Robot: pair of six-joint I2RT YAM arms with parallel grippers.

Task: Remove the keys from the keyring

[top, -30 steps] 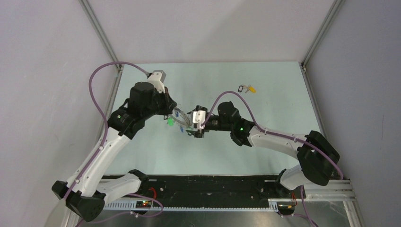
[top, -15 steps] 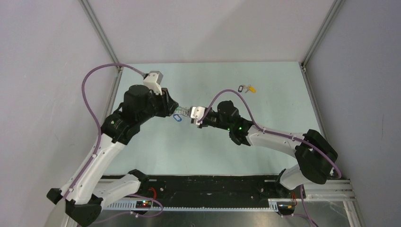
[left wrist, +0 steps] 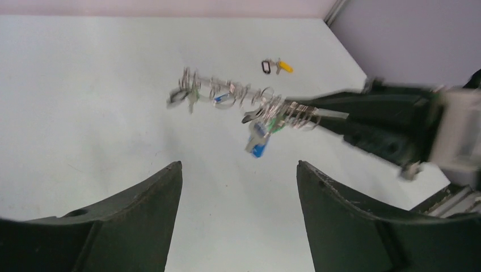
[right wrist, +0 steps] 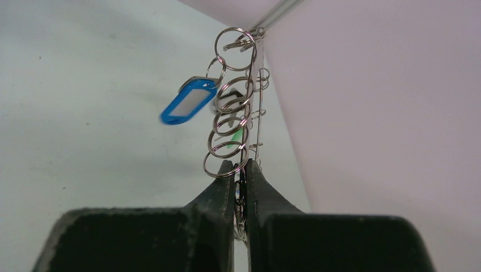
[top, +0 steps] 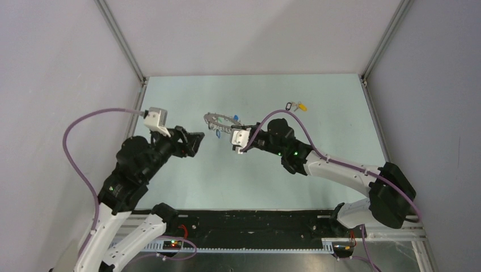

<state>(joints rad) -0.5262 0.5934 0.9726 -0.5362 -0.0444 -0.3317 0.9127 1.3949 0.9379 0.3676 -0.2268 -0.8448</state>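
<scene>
The keyring (top: pixel 220 120) is a silvery loop strung with small rings, held above the table. My right gripper (top: pixel 236 137) is shut on its near end, and the fingers (right wrist: pixel 226 180) pinch the loop (right wrist: pixel 249 85) between them. A blue-headed key (right wrist: pixel 188 102) and a green one (right wrist: pixel 234 136) hang from it. The blue key (left wrist: pixel 258 141) dangles under the keyring (left wrist: pixel 238 95) in the left wrist view. My left gripper (top: pixel 193 141) is open and empty, to the left of the ring and apart from it, its fingers (left wrist: pixel 164 192) wide.
A black-headed key (top: pixel 290 105) and a yellow-headed key (top: pixel 302 106) lie loose on the table at the back right, also seen as black (left wrist: pixel 266 66) and yellow (left wrist: pixel 285 67). Grey walls and frame posts (top: pixel 122 39) close in the pale green table (top: pixel 329 124).
My left gripper opened, let go of the keyring and drew back to the left. My right gripper shut on the keyring and carried it slightly towards the back.
</scene>
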